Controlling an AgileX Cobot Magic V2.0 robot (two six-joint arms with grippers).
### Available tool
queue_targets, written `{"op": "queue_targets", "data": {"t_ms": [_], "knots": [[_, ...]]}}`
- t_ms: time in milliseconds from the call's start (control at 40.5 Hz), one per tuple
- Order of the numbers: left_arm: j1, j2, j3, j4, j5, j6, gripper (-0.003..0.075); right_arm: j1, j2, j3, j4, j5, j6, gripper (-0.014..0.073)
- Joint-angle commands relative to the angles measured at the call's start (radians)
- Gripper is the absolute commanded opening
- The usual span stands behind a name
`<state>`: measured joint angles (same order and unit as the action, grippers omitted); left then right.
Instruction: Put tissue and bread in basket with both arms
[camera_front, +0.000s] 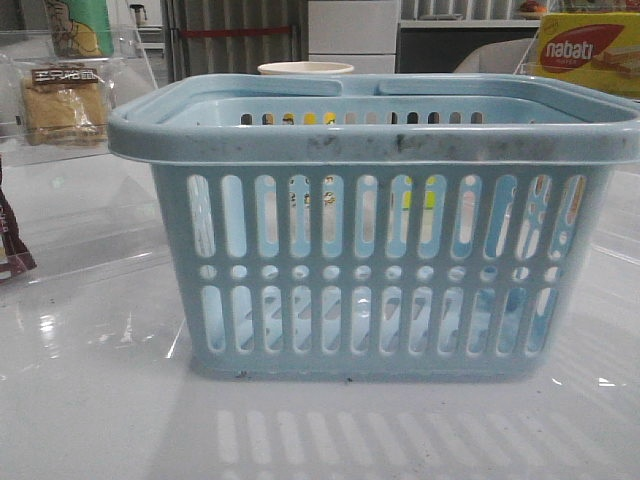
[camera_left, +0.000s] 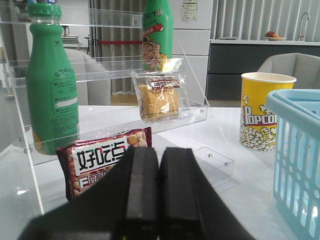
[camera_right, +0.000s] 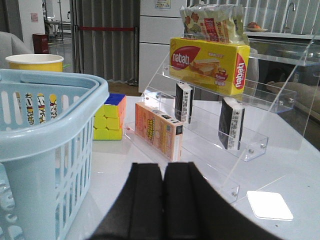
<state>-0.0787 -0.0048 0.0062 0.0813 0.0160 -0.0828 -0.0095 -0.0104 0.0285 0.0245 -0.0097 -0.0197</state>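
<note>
The light-blue basket (camera_front: 380, 230) fills the middle of the front view and looks empty; its rim also shows in the left wrist view (camera_left: 297, 145) and the right wrist view (camera_right: 45, 135). The bread (camera_left: 159, 97), tan in a clear packet, stands on a clear acrylic shelf, also at the far left in the front view (camera_front: 62, 100). Two dark tissue packs with pale labels (camera_right: 183, 102) (camera_right: 231, 122) stand upright on the right acrylic shelf. My left gripper (camera_left: 160, 170) is shut and empty, short of the bread. My right gripper (camera_right: 163, 172) is shut and empty, short of the tissue packs.
On the left are two green bottles (camera_left: 50, 85), a red-brown snack packet (camera_left: 100, 160) and a popcorn cup (camera_left: 260, 110). On the right are the yellow nabati box (camera_right: 210, 62), an orange carton (camera_right: 159, 130), a Rubik's cube (camera_right: 110, 117) and a white square (camera_right: 270, 205).
</note>
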Motion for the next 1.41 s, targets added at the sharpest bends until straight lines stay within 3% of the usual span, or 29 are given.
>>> {"op": "queue_targets", "data": {"t_ms": [0, 297, 445, 667, 964, 1088, 1384], "knots": [[-0.006, -0.017, 0.007, -0.010, -0.105, -0.001, 0.0093, -0.004, -0.020, -0.006, 0.004, -0.109, -0.005, 0.0028], [-0.006, -0.017, -0.002, -0.010, -0.240, -0.001, 0.0093, -0.004, -0.020, -0.029, 0.016, -0.095, -0.002, 0.0028], [-0.006, -0.015, -0.096, -0.010, -0.206, -0.001, 0.0093, -0.004, -0.020, -0.146, 0.054, -0.032, 0.001, 0.0028], [-0.006, 0.019, -0.378, -0.010, 0.032, -0.001, 0.0093, -0.004, 0.040, -0.422, 0.054, 0.178, 0.001, 0.0028], [-0.006, 0.229, -0.721, -0.010, 0.294, -0.001, 0.0093, -0.004, 0.277, -0.736, 0.054, 0.478, 0.001, 0.0028], [-0.006, 0.321, -0.793, -0.010, 0.438, -0.001, 0.0093, -0.004, 0.377, -0.803, 0.054, 0.567, 0.001, 0.0028], [-0.006, 0.485, -0.788, -0.010, 0.590, -0.001, 0.0093, -0.004, 0.563, -0.808, 0.054, 0.666, 0.001, 0.0028]]}}
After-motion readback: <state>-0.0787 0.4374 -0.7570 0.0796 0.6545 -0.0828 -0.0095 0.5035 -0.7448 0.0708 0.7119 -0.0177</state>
